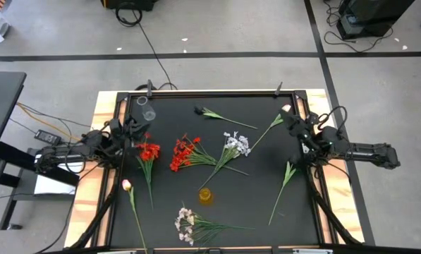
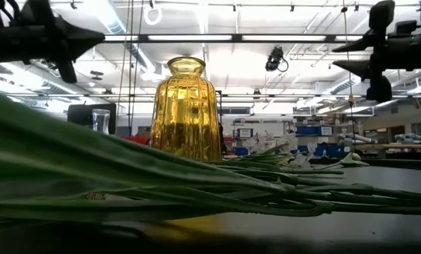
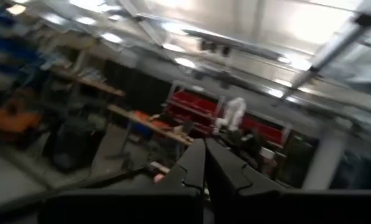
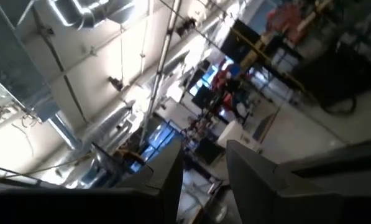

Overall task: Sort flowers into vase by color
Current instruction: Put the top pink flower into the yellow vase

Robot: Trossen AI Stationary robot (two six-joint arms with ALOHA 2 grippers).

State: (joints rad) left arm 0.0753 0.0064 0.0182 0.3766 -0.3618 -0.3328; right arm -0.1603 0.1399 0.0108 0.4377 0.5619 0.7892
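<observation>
Your left pincer [image 3: 205, 163] sits at nine o'clock on the black tabletop [image 1: 266, 152], lifted and pointing out into the room, its fingers pressed together on nothing. Just inside it lies the first red blossom cluster [image 1: 149, 151], with a small clear glass vase [image 1: 148, 113] towards eleven o'clock and a pale pink tulip bud [image 1: 127, 185] towards seven. Nearer centre lie a second red blossom cluster [image 1: 182, 154] and a white-lilac blossom spray [image 1: 235, 144]; the ribbed amber glass vase [image 1: 206, 195] stands towards six, with another pale spray [image 1: 186, 224] beyond it at the near edge. Your right pincer [image 4: 205, 167] waits at three o'clock, also raised, fingers partly apart and empty.

No flower appears to be in a vase, so you seem to be at the start. Your next move probably calls for tipping the left pincer down, parting it, and taking the nearest red cluster by its thin stem.
</observation>
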